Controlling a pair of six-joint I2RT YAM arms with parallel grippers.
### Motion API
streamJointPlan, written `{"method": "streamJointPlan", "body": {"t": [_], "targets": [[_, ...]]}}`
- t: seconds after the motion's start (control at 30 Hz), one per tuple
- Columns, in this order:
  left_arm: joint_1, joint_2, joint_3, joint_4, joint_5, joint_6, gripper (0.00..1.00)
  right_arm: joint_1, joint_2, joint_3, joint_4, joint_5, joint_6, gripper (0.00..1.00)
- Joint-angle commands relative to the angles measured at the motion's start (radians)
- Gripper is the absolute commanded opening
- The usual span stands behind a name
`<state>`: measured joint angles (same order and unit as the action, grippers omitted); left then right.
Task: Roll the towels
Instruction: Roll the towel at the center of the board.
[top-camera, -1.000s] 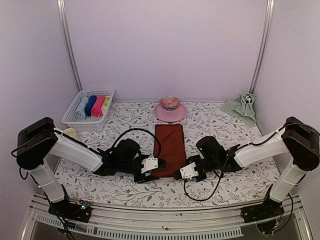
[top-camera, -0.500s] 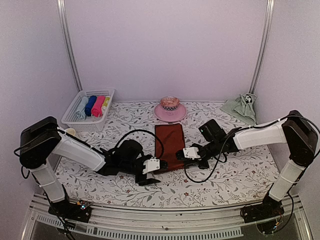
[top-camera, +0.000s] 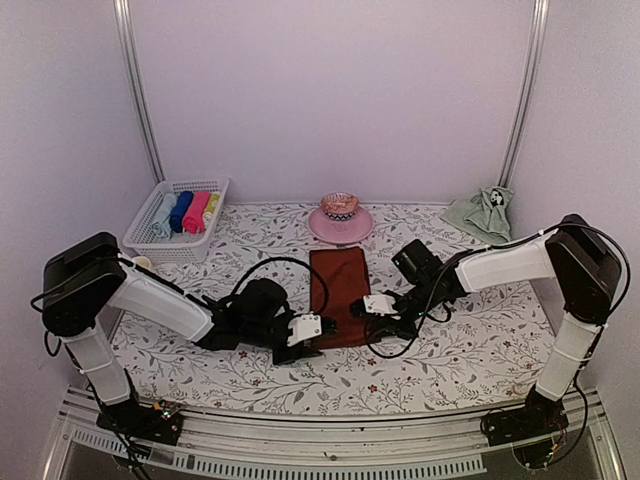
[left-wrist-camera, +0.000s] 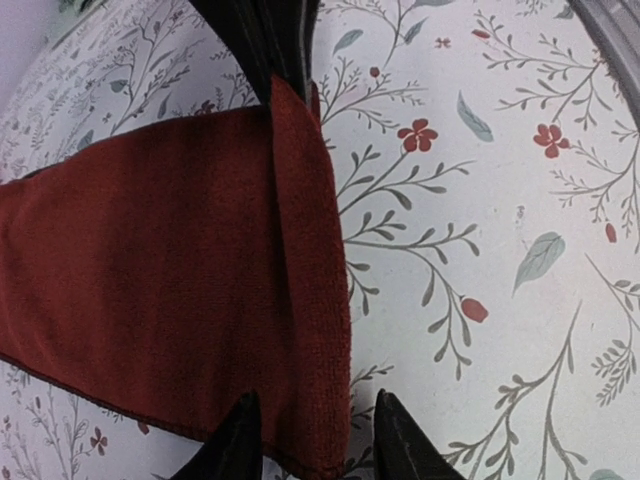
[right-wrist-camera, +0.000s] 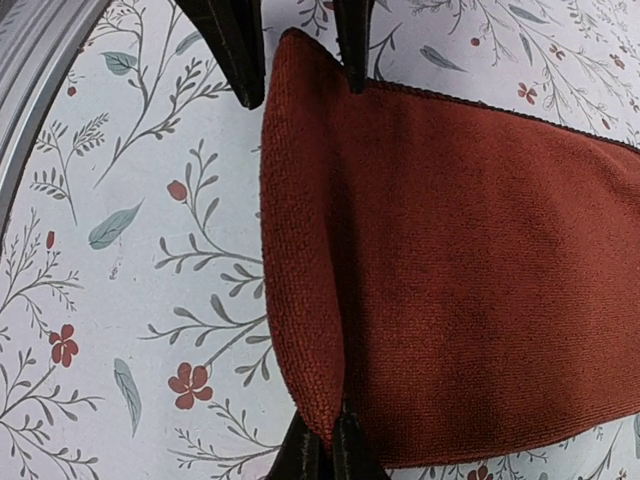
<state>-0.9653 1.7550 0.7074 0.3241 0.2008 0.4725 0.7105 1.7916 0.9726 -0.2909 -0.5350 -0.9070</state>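
A dark red-brown towel (top-camera: 340, 290) lies flat mid-table, its near edge turned over into a narrow fold (right-wrist-camera: 300, 270). My right gripper (right-wrist-camera: 322, 455) is shut on the right end of that fold. At the fold's left end, my left gripper (left-wrist-camera: 315, 440) stands open astride it: one fingertip (left-wrist-camera: 243, 435) is over the cloth, the other over the table cover. In the top view the left gripper (top-camera: 303, 338) and right gripper (top-camera: 370, 308) flank the towel's near end. The pale green towel (top-camera: 484, 213) lies crumpled at the back right corner.
A white basket (top-camera: 150, 240) holding several rolled towels stands at the back left. A pink stand (top-camera: 340, 228) with a small bowl sits behind the red-brown towel. A small cream cup (top-camera: 141, 264) is beside the left arm. The metal rail (top-camera: 300, 440) runs along the front.
My right gripper moved only a little at the towel's near edge. The towel's near end drew back and now lies folded over. My left jaws widened, then narrowed around the fold.
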Motion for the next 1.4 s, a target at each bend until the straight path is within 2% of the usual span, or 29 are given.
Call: {"method": "streamJointPlan", "body": {"t": [0.0, 0.07, 0.17, 0.27, 0.33, 0.5, 0.67, 0.87, 0.9, 0.97, 1.1, 1.37], "targets": [[0.011, 0.009, 0.018, 0.018, 0.044, -0.019, 0.36, -0.019, 0.021, 0.034, -0.038, -0.025, 0.030, 0.07], [0.015, 0.007, 0.017, 0.022, 0.056, -0.025, 0.29, -0.027, 0.023, 0.042, -0.046, -0.033, 0.035, 0.07], [0.022, 0.005, 0.017, 0.023, 0.064, -0.037, 0.27, -0.042, 0.025, 0.051, -0.056, -0.050, 0.044, 0.08], [0.029, -0.001, 0.015, 0.031, 0.076, -0.051, 0.28, -0.049, 0.027, 0.056, -0.062, -0.053, 0.048, 0.11], [0.036, -0.004, 0.014, 0.035, 0.088, -0.060, 0.36, -0.049, 0.030, 0.058, -0.063, -0.053, 0.049, 0.13], [0.051, -0.012, 0.014, 0.056, 0.108, -0.099, 0.35, -0.050, 0.035, 0.064, -0.068, -0.053, 0.056, 0.16], [0.068, -0.018, 0.015, 0.060, 0.145, -0.122, 0.24, -0.055, 0.042, 0.070, -0.071, -0.055, 0.063, 0.17], [0.072, 0.008, 0.036, 0.039, 0.146, -0.133, 0.00, -0.059, 0.042, 0.081, -0.076, -0.062, 0.075, 0.18], [0.072, 0.014, 0.042, 0.032, 0.147, -0.135, 0.00, -0.062, 0.041, 0.082, -0.077, -0.064, 0.077, 0.18], [0.074, 0.022, 0.052, 0.023, 0.140, -0.141, 0.00, -0.070, 0.039, 0.085, -0.077, -0.067, 0.081, 0.25], [0.082, 0.035, 0.067, 0.005, 0.122, -0.159, 0.00, -0.099, 0.038, 0.095, -0.083, -0.089, 0.100, 0.27], [0.099, 0.068, 0.100, -0.061, 0.104, -0.174, 0.00, -0.112, 0.058, 0.117, -0.090, -0.083, 0.125, 0.20]]}}
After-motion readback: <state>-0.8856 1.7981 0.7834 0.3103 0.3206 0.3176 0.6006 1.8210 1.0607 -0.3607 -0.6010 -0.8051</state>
